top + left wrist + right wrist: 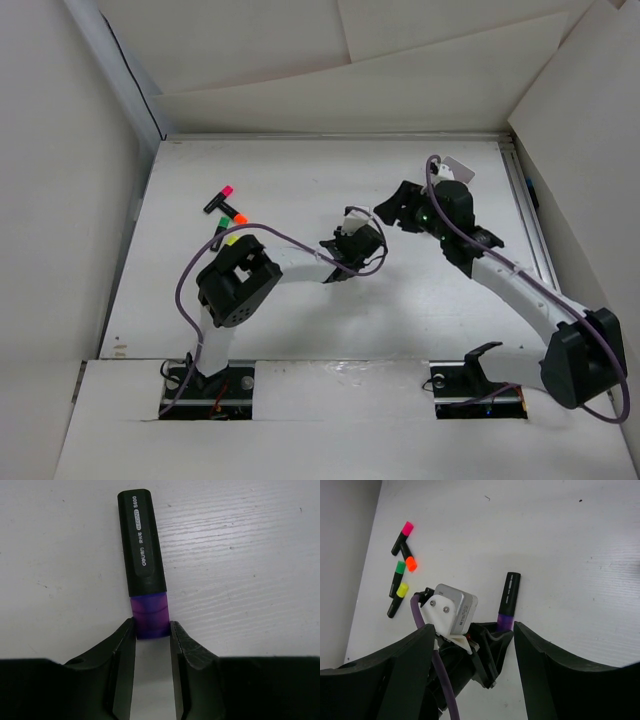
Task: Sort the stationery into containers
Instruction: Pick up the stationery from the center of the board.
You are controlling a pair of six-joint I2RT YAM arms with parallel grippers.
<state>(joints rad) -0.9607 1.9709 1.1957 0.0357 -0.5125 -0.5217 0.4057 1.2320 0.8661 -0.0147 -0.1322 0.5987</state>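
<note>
A black highlighter with a purple cap [145, 545] lies on the white table; it also shows in the right wrist view [509, 592]. My left gripper [151, 627] is shut on the end of its purple cap, fingertips touching both sides, at the table's middle [365, 235]. My right gripper [475, 626] is open wide and empty, hovering just above and behind the left gripper [395, 210]. The pink [402, 537], orange [409, 560], green [397, 577] and yellow [397, 599] highlighters lie together at the far left [227, 215]. The white tray is partly in view at the back right.
White walls stand round the table on the left, back and right [560, 100]. The left arm's purple cable [432, 655] and wrist camera [452, 610] sit between my right fingers. The left arm's elbow [238, 285] is near the front left.
</note>
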